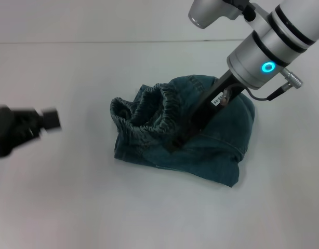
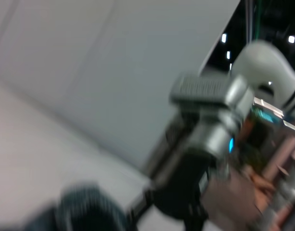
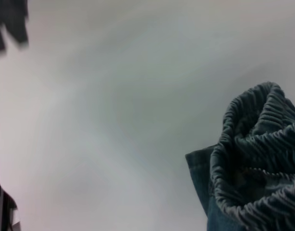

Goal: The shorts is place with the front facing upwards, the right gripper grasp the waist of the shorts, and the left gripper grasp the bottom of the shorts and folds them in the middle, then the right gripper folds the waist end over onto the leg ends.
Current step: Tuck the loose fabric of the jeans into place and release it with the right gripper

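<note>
Head view, near to far: bare white table (image 1: 149, 218) in front. Next come the shorts (image 1: 201, 145), blue denim, lying in a folded heap about mid table, a bit to the right. The flat denim part lies closest, w/ a stitched edge along the front. Can't tell for sure if that edge is the leg ends. Behind it the waist (image 1: 149, 111), a crinkly stretchy band, stands up bunched in loops on the left side of the heap.

The right gripper (image 1: 181, 139) comes down slanting from the upper right, silver wrist w/ blue ring light, small white label on the black arm. Its tip hovers over the cloth just beside the waist band. Its fingers are apart and don't have hold of cloth.

The left gripper (image 1: 45, 120) hangs far out at the left, well apart from the shorts, blurry. It has nothing in it. Can't tell how wide its fingers are.

Right wrist view shows the crinkly band up close, rising off the table.
</note>
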Controlling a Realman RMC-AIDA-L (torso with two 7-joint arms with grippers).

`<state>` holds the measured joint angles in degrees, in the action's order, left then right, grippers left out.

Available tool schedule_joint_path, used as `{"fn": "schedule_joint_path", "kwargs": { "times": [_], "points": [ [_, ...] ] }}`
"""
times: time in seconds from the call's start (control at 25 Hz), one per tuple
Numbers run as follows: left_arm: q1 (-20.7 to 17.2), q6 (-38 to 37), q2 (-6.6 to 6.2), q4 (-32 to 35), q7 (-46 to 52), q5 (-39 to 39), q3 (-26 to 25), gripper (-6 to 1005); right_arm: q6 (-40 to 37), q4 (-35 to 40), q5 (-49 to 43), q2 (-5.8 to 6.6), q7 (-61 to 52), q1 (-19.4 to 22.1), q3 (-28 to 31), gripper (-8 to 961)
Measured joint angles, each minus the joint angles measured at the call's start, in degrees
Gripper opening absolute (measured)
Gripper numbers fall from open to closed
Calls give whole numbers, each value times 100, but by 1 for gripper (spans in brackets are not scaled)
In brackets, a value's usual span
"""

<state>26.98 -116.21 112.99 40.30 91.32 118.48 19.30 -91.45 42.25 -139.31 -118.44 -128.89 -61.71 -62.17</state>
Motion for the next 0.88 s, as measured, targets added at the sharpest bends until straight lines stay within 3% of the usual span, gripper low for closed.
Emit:
{"fn": "schedule_joint_path", "kwargs": {
  "times": [0.12, 0.2, 0.88],
  "points": [
    [269, -60, -69, -20, 645, 851, 71, 15, 169, -162, -50, -2, -26, -79, -24, 944],
    [324, 7, -56, -24, 709, 1075, 99, 86, 286, -209, -115, -18, -45, -120, -33, 944],
    [243, 237, 7, -62, 679, 1072, 50, 775, 1528, -631, -141, -118, -100, -634, -83, 944]
  ]
}}
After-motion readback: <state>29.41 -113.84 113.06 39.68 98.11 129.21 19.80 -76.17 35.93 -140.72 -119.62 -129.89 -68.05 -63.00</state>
